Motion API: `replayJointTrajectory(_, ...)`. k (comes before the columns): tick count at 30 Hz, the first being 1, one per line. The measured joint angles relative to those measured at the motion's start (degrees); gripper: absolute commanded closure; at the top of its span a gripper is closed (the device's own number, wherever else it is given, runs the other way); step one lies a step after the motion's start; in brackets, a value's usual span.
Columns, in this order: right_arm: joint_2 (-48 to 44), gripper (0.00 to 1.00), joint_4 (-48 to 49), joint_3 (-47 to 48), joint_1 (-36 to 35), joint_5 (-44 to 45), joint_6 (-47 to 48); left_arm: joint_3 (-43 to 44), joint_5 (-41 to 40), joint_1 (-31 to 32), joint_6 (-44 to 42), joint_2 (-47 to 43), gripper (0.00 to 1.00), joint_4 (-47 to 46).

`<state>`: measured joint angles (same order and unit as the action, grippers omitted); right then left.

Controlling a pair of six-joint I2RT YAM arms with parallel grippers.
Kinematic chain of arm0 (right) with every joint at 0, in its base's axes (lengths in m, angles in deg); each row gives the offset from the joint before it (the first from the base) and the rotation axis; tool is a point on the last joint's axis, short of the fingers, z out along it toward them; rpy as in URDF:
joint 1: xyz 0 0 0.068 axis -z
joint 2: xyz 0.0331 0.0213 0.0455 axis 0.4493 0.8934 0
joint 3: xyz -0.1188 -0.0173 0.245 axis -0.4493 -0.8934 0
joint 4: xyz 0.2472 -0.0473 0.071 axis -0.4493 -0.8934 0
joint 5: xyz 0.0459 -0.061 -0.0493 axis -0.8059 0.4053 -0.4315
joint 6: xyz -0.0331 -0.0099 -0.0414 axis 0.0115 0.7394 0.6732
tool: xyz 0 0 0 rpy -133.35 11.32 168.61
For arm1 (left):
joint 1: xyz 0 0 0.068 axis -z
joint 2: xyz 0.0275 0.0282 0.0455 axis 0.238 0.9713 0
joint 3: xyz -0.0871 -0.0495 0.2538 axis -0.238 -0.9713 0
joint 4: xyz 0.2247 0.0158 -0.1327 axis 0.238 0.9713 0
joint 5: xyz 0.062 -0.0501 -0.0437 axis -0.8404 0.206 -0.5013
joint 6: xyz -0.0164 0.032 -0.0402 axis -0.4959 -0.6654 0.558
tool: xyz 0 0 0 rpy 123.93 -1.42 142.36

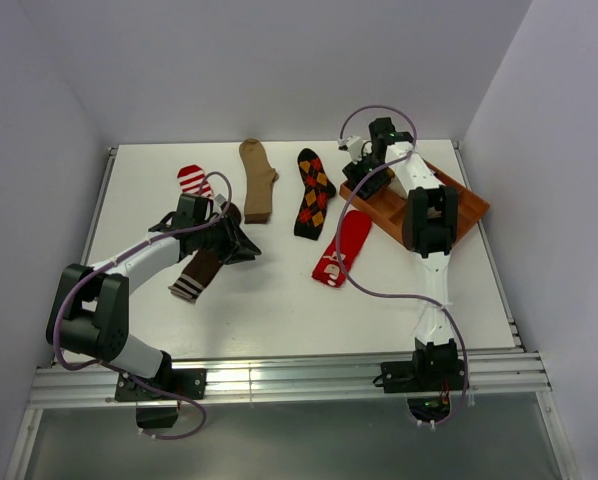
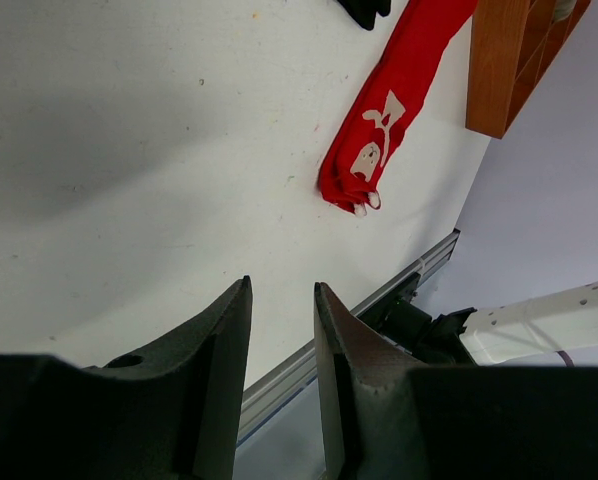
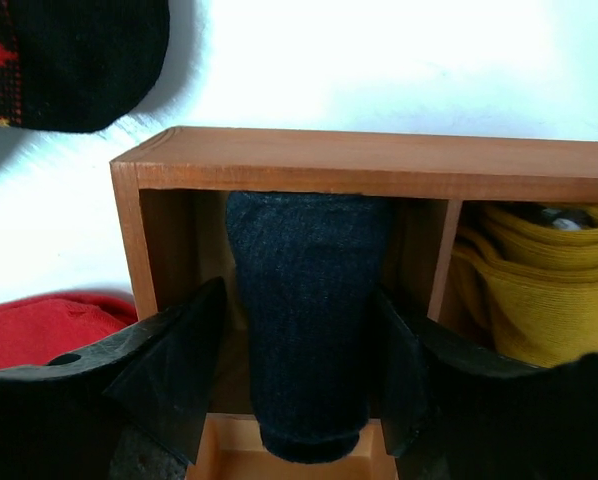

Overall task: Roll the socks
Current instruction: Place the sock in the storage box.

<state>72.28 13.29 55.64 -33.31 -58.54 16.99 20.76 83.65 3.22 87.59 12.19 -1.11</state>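
Right wrist view: the right gripper [image 3: 299, 300] holds its jaws spread either side of the rolled dark sock [image 3: 309, 390], which sits in a tray [image 3: 359, 160] compartment. The left gripper [image 2: 282, 292] has its jaws slightly parted and empty, with the red sock [image 2: 389, 110] well ahead of them.

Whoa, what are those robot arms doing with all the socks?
They're rolling socks and putting them away. The right gripper is at the wooden tray, open around a dark rolled sock in one compartment; a yellow sock sits next door. The left gripper hovers open and empty over the table by the brown sock with a striped cuff. The tan sock, argyle sock, red sock and red-white striped sock lie flat, not yet rolled.
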Motion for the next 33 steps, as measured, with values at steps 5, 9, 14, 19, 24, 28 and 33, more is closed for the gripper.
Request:
replayJointTrajectory(5,-0.3,0.34,0.8,0.0,-0.2,0.3,-0.4,0.0,0.0,0.0,0.0,0.0,0.63,0.0)
replayJointTrajectory(9,-0.3,0.34,1.0,0.2,-0.3,0.9,-0.4,0.0,0.0,0.0,0.0,0.0,0.64,0.0)
replayJointTrajectory(14,-0.7,0.34,1.0,0.3,-0.3,0.9,-0.4,0.0,0.0,0.0,0.0,0.0,0.64,0.0)
replayJointTrajectory(19,-1.7,0.34,0.9,0.3,-0.4,0.9,-0.4,0.1,0.0,0.0,0.0,0.0,0.64,0.0)
replayJointTrajectory(24,-3.0,0.35,1.0,0.3,-0.4,1.1,-0.4,0.3,0.0,0.0,0.0,0.0,0.64,0.1)
replayJointTrajectory(28,-4.2,0.36,0.9,0.3,-0.4,1.1,-0.4,0.3,0.0,0.0,0.0,0.0,0.64,0.1)
replayJointTrajectory(33,-5.9,0.42,0.9,-0.2,-0.4,1.2,-0.3,0.3,0.0,0.0,0.0,0.0,0.63,0.1)
